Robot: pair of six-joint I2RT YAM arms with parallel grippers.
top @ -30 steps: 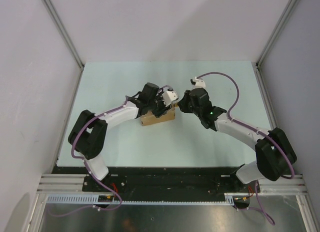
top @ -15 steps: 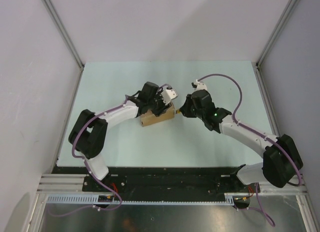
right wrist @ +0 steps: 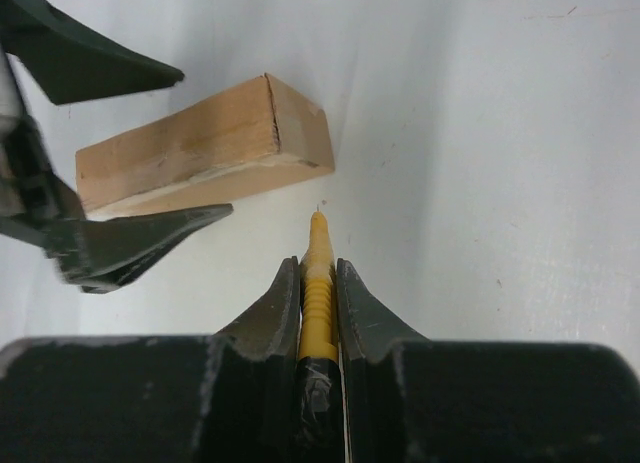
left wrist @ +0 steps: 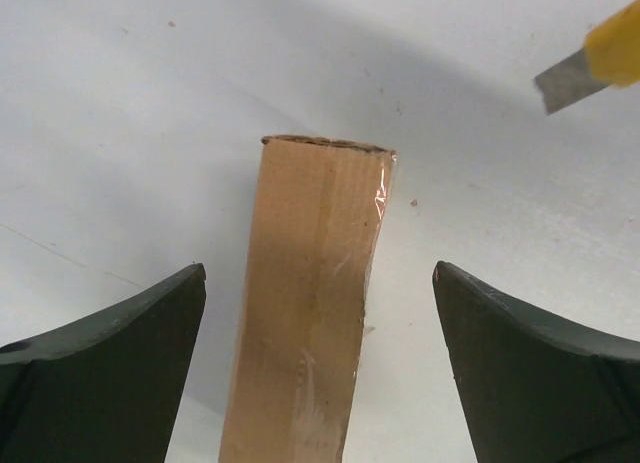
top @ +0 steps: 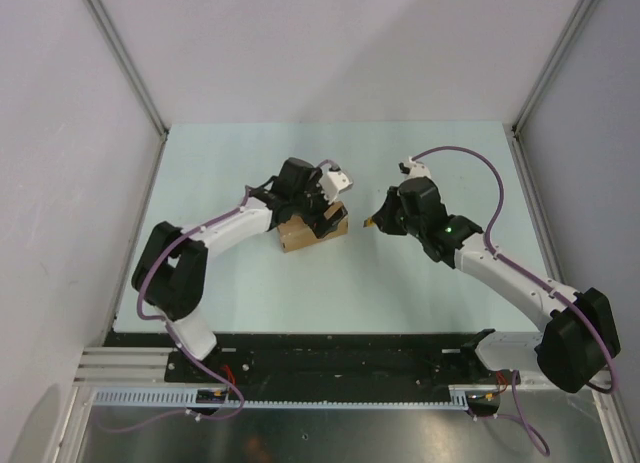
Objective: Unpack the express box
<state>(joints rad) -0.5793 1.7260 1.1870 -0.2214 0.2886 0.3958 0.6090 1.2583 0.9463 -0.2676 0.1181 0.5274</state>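
The express box [top: 314, 233] is a small brown carton lying on the pale table. It shows in the left wrist view [left wrist: 315, 293] with clear tape along one edge, and in the right wrist view [right wrist: 200, 143]. My left gripper [left wrist: 320, 368] is open and hangs above the box, one finger on each side, not touching it. My right gripper [right wrist: 318, 283] is shut on the yellow-black utility knife [right wrist: 318, 283]. Its blade tip points at the box's right end with a gap between. The knife tip also shows in the left wrist view [left wrist: 590, 68] and in the top view [top: 371, 222].
The table [top: 240, 163] is walled by grey panels at the left, back and right. A black rail [top: 330, 348] runs along the near edge by the arm bases.
My right gripper has drawn back to the right with the knife, away from the box's right end. My left gripper has opened wider over the box.
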